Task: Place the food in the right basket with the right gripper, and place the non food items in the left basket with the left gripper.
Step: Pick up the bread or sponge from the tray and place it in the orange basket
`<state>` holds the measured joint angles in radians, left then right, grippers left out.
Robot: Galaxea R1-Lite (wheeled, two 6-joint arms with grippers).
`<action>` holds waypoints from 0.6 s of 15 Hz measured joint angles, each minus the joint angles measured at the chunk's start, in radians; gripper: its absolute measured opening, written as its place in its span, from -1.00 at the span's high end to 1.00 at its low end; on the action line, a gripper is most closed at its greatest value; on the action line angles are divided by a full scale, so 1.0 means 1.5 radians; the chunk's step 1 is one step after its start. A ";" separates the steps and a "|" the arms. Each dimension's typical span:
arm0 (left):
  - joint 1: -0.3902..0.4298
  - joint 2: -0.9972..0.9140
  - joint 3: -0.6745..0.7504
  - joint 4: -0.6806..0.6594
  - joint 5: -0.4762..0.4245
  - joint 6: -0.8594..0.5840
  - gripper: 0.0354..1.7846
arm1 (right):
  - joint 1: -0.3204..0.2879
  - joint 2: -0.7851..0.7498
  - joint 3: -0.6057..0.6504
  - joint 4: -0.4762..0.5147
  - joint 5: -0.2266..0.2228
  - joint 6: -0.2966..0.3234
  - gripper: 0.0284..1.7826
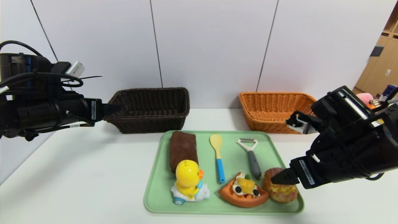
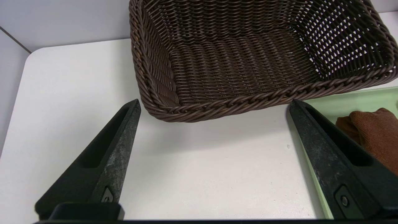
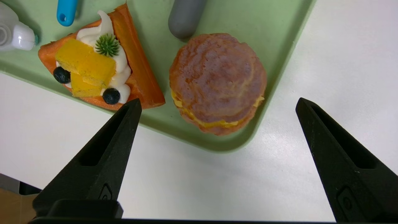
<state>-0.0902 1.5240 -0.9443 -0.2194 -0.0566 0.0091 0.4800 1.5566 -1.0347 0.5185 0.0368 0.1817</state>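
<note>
- Right now the bun (image 3: 217, 82) sits in tray (image 1: 155, 199) near-right corner, just ahead of R gripper (image 3: 217, 104), between its wide-apart, empty fingers.
- Waffle (image 1: 243, 189) beside it, robot's left.
- L gripper (image 2: 214, 104) spread too, idle by dark basket (image 1: 149, 109), far from food.

Black arms, looped cables, white labels, pointed fingers (image 2: 118, 149)

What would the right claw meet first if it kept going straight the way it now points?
Probably the round bun on the green tray: it lies between the open right claw fingers, just ahead. Depth is unclear, so the tray's rim might come first.
</note>
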 joint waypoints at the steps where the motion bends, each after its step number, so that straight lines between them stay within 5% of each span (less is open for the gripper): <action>1: 0.000 0.000 0.008 -0.007 0.000 0.000 -0.89 | 0.005 0.000 0.019 -0.026 0.000 0.000 -0.92; 4: 0.000 0.000 0.029 -0.024 0.000 0.000 -0.89 | 0.018 0.008 0.046 -0.080 -0.005 0.002 -0.92; 9: 0.000 -0.002 0.044 -0.030 0.000 -0.002 -0.89 | 0.021 0.031 0.052 -0.083 -0.019 0.001 -0.92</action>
<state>-0.0898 1.5215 -0.8787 -0.2636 -0.0566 0.0057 0.5121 1.6034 -0.9560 0.3938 0.0081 0.1832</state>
